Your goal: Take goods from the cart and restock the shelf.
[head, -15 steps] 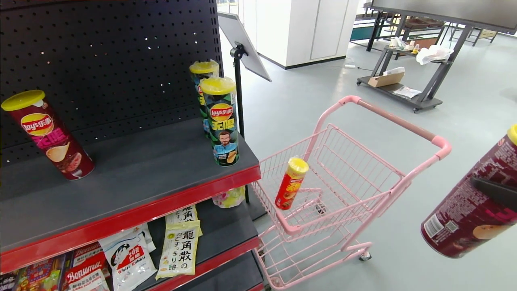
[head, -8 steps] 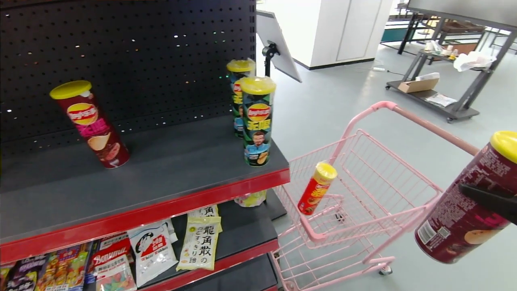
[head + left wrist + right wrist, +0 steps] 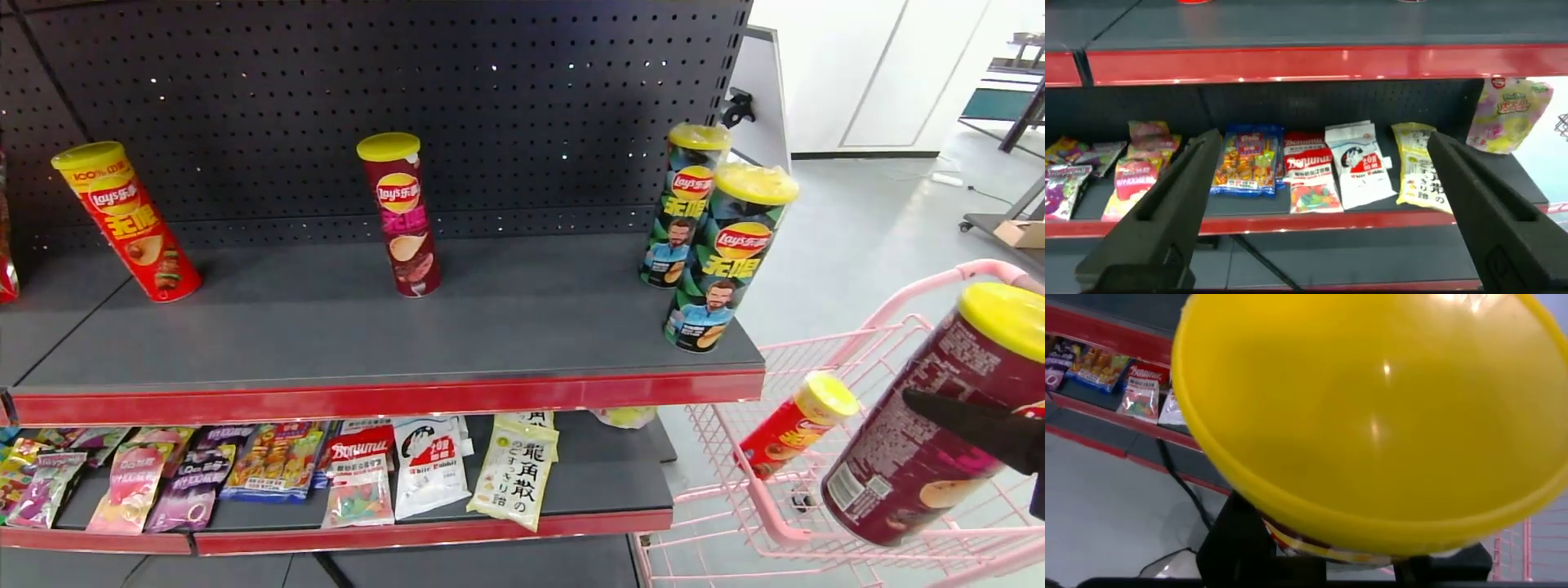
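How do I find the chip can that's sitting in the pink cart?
Look right of the dark shelf to the pink cart. A red can with a yellow lid leans inside its basket. It is slimmer and brighter red than the big maroon can held beside it.

Two broad stretches of bare deck run along the upper shelf [image 3: 531, 327], one between the red chip can [image 3: 126, 220] at far left and the maroon chip can [image 3: 400, 214] near the pegboard back [image 3: 490, 82], the other between that can and the pair of green chip cans [image 3: 722, 269] crowding the right corner. The front strip along the red lip [image 3: 392, 402] lies open. Snack packets [image 3: 269, 465] cover most of the lower shelf [image 3: 608, 482] under a low overhang. The pink cart [image 3: 767, 523], a slim red can [image 3: 796, 423] inside, flanks the right end, and a held maroon can [image 3: 914, 441] hangs close by.
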